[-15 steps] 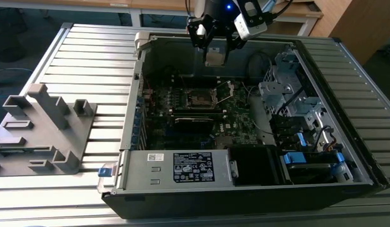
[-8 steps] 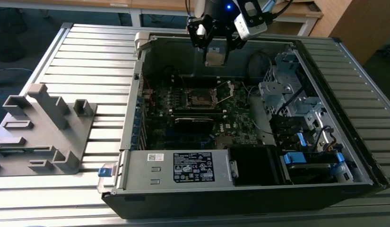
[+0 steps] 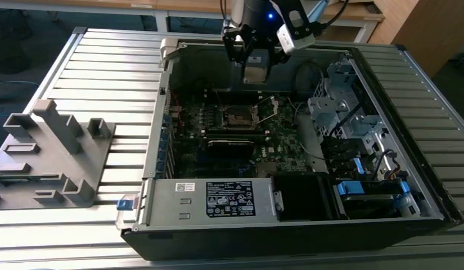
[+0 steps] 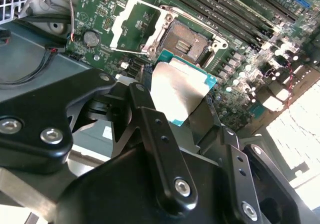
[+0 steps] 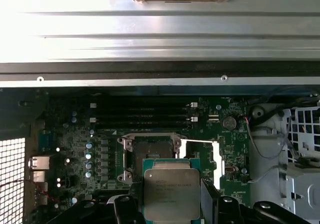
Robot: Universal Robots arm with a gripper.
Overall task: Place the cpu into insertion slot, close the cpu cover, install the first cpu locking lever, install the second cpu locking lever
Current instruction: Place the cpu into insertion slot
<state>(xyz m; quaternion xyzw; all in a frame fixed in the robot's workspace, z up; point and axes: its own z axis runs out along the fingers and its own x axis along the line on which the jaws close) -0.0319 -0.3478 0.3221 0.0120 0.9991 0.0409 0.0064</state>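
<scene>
one open computer case (image 3: 158,129) sits on the surface (image 3: 104,67). inside it, the socket (image 5: 150,151) lies empty and the one cpu cover (image 5: 200,143) is swung open. the hand (image 3: 256,70) clamps the single cpu (image 5: 171,193) by its edges, above the socket.

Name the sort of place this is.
Probably a robotics lab bench: an opened computer case lies on a ribbed metal table, and a gripper holds a processor chip over its circuit board.

Open computer case (image 3: 292,241) (grey fixture (image 3: 48,160) beside)
</scene>
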